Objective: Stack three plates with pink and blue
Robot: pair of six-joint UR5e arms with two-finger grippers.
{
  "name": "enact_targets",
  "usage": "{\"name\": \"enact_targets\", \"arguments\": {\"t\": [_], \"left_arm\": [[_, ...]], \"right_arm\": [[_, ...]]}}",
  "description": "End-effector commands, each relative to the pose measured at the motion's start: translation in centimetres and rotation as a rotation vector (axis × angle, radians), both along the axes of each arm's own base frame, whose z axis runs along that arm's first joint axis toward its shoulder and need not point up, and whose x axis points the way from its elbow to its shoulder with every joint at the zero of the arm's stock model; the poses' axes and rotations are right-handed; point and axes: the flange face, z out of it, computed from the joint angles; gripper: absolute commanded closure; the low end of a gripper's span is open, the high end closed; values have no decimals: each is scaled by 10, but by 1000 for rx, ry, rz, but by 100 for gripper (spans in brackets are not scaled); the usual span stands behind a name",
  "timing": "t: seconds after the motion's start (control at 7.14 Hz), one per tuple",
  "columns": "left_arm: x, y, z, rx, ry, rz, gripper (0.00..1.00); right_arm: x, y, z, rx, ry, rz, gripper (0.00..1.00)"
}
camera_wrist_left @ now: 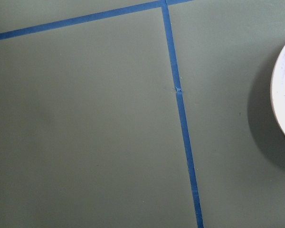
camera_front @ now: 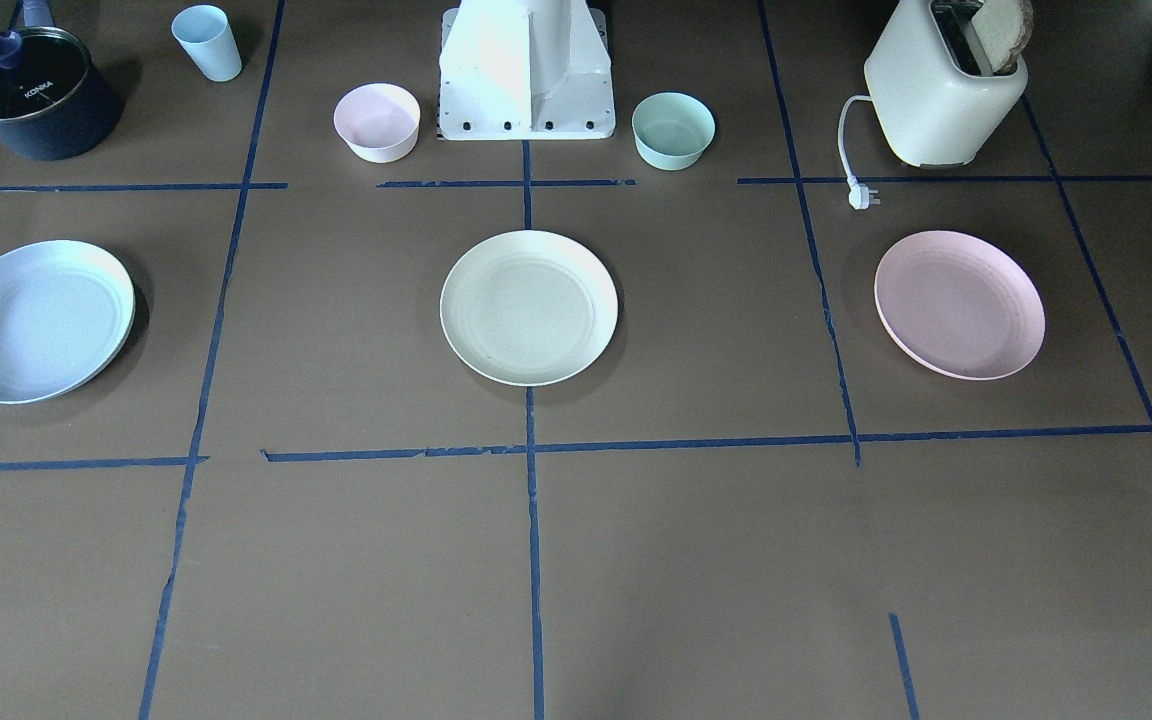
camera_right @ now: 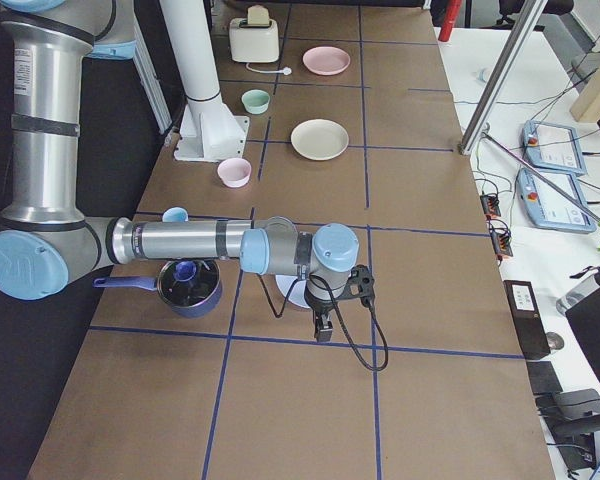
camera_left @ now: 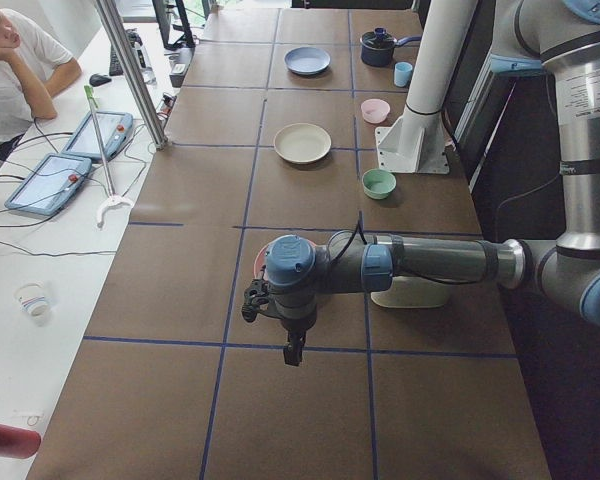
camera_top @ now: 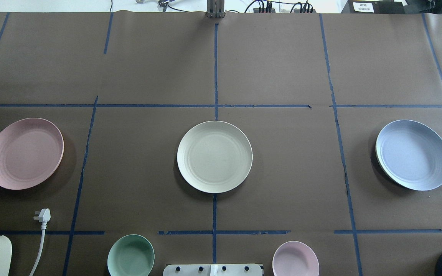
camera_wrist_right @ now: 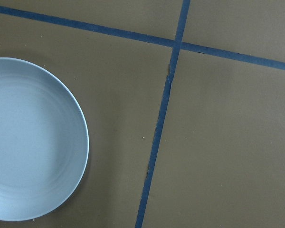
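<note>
Three plates lie apart in one row on the brown table. The pink plate [camera_top: 25, 153] is on my left, the cream-green plate [camera_top: 214, 156] in the middle, the blue plate [camera_top: 413, 155] on my right. My left gripper [camera_left: 293, 352] hangs above the table beside the pink plate and shows only in the exterior left view; I cannot tell if it is open. My right gripper [camera_right: 322, 330] hangs beside the blue plate [camera_wrist_right: 28, 137] and shows only in the exterior right view; I cannot tell its state. Neither touches a plate.
Near the robot base [camera_front: 526, 80] stand a small pink bowl [camera_front: 377, 121] and a mint bowl [camera_front: 673, 130]. A toaster [camera_front: 941, 90] with its loose plug [camera_front: 861, 195] is behind the pink plate. A dark pot [camera_front: 31, 95] and a blue cup [camera_front: 207, 42] are behind the blue plate.
</note>
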Motion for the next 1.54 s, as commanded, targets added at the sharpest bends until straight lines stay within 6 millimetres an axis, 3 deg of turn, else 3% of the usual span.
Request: {"name": "enact_targets", "arguments": {"t": [0.0,0.7,0.84,0.98,1.12,1.4], "left_arm": [[120,-55,17,-98,110,18,0],[121,-56,18,-103,109,17,0],[121,-58,10,-83,110,19,0],[124,-76,-14,3,122,25,0],[128,-94,-25,45,135,24,0],[137,-98,-39,13,146,-171,0]], "right_arm": [[-25,12,30,30,-75,75,0],[-25,12,28,33,-77,76,0],[-25,12,28,34,-75,78,0],[-25,12,29,32,-75,77,0],[-25,12,28,32,-75,78,0],[-25,11,27,37,-76,77,0]]}}
